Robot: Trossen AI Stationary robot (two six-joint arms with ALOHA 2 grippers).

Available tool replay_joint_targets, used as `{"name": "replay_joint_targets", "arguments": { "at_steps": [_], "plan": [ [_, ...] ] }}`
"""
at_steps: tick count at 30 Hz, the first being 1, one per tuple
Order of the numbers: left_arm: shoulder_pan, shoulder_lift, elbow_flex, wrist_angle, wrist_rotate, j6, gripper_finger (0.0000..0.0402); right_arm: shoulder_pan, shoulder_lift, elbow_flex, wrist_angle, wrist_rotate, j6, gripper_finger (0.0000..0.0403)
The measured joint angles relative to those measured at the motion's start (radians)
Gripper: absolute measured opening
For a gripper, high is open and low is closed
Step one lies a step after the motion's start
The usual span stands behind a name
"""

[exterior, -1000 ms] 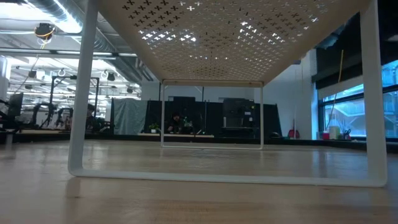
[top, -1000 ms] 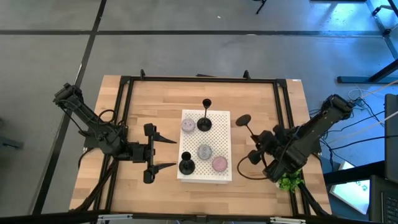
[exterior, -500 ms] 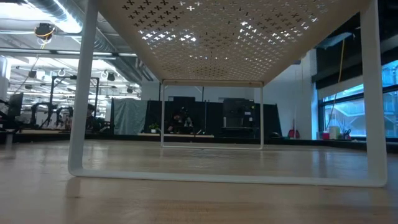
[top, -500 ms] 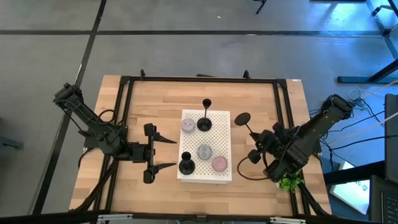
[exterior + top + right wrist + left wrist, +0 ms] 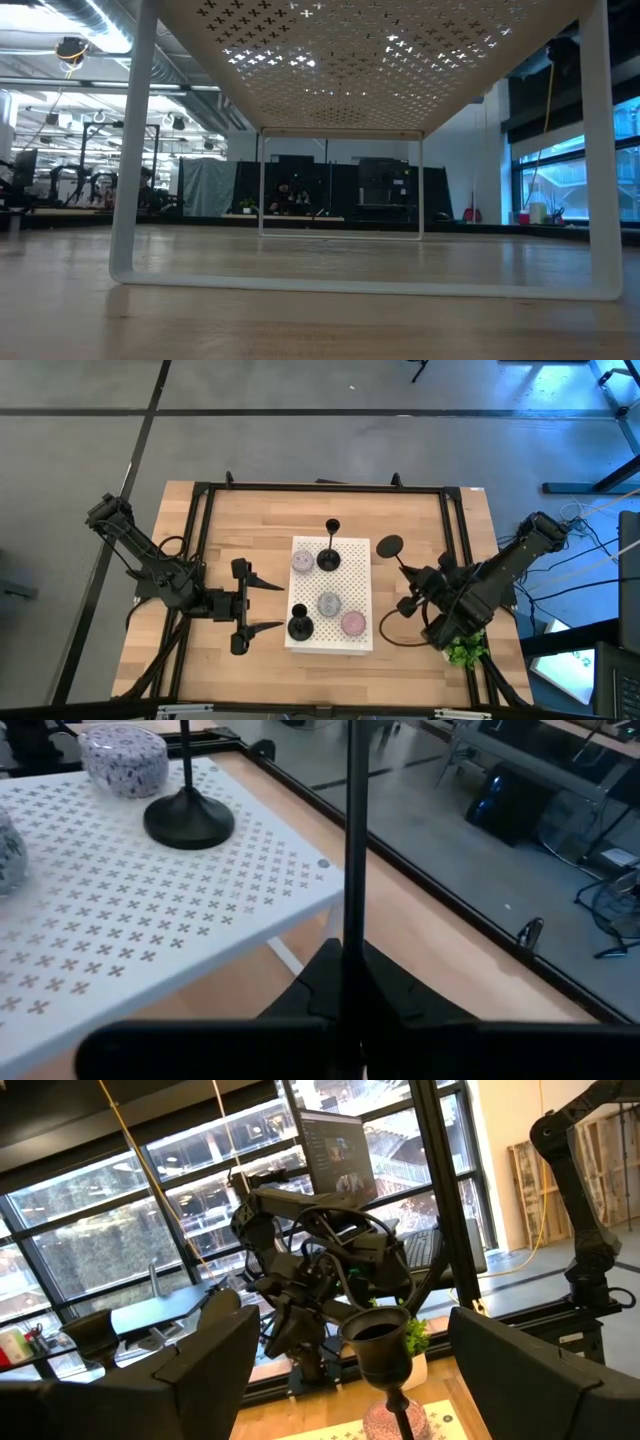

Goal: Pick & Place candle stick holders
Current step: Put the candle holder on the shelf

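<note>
Right gripper [image 5: 412, 582]: you have it clamped on the thin stem of the third candle stick holder [image 5: 397, 560], carried tilted just off the right edge of the white perforated stand [image 5: 345, 575], round base pointing up and away from the arm.
Left gripper [image 5: 262, 605]: your other arm waits at the stand's left side with its fingers spread wide, holding nothing.
Placed holders: one stands upright at the stand's far edge [image 5: 329, 552], another at its near left corner [image 5: 299, 624], among three small round tins [image 5: 328, 603].
How it handles: judge the holder stiff, light and top-heavy at the base end; the metal stem looks smooth, so it may swivel in your pinch.
Where to hold: stay on the mid-stem, as you are now; the flat base is too wide and thin to take.
Watch for: the narrow footing, which will likely tip if you let go while it is tilted.
</note>
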Motion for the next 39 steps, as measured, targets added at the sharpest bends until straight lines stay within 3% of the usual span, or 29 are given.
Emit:
{"name": "replay_joint_targets", "arguments": {
  "at_steps": [4,14,27,39],
  "plan": [
    [0.0,0.0,0.0,0.0,0.0,-0.001,0.0322,-0.022,0.0,0.0,0.0,0.008,-0.006,0.0014],
    [0.0,0.0,0.0,0.0,0.0,-0.001,0.0322,-0.037,0.0,0.0,0.005,0.208,0.044,0.0014],
    [0.0,0.0,0.0,-0.007,0.0,-0.001,0.0322,-0.05,0.0,0.0,0.05,0.381,0.073,0.0014],
    [0.0,0.0,0.0,-0.007,0.0,-0.001,0.0322,-0.046,0.002,0.0,0.038,0.418,0.042,0.0014]
  ]
}}
